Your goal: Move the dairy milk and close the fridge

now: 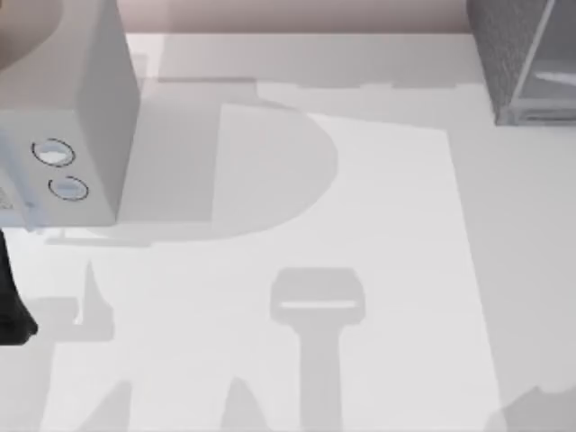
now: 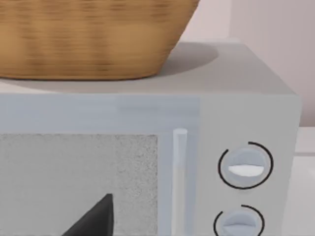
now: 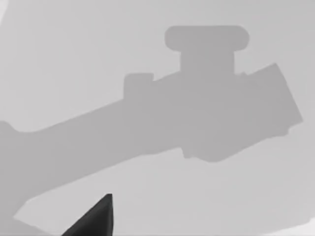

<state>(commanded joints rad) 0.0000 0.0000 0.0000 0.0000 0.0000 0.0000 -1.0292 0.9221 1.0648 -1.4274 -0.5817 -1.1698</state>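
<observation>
**Fridge tucked into the upper right corner, grippers elsewhere**

Upper right of the top view: the fridge (image 1: 504,54), cut off by the frame edge. A large cabinet, dark grey and finely speckled on the side turned toward the middle of the table. To the right of that side, a pale, glassy panel crossed by a thin slanted line, with a lighter strip along its lower edge. Impossible to tell from this angle whether the door stands open or closed.

Upper left of the top view: a light grey box (image 1: 85,108) with two round dials (image 1: 59,169) one above the other on its front. Standing well apart from the fridge, with the whole width of the white table (image 1: 387,270) between them. Soft grey shadows spread over the tabletop in the middle and along the lower edge.

At the left edge of the top view, below the light grey box: a dark piece of the left arm (image 1: 13,301).

Left wrist view: the left gripper (image 2: 93,221) seen as a single dark wedge, facing the front of the light grey box, close to its speckled window (image 2: 78,172). Beside the window, a slim upright handle (image 2: 180,177) and then the dials. On top of the box, a woven tan basket (image 2: 93,34). Spread or pressed together: cannot tell.

Right wrist view: the right gripper (image 3: 93,221), again one dark wedge, above bare table crossed by the shadow of an arm. Spread or pressed together: cannot tell here either.
</observation>
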